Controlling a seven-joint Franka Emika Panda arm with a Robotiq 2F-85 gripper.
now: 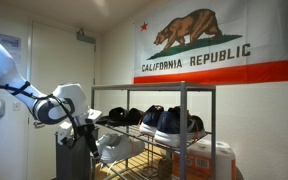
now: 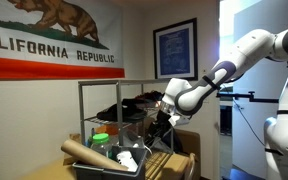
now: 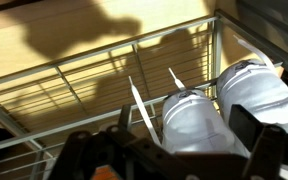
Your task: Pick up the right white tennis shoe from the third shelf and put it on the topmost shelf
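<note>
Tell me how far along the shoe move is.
Nothing looks done yet: both white shoes sit on the wire shelf. In hand: the gripper hangs open just over them, holding nothing. Left: grip one shoe, lift it out, and set it on the top shelf.

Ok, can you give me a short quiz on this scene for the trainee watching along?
1. True or false: one of the white shoes already sits on the topmost shelf.
2. What hangs on the wall above the rack? A) a clock B) a California Republic flag C) a mirror
3. Fill in: the wrist view shows ___ white shoes on the wire shelf.
Key: 1 false; 2 B; 3 two.
</note>
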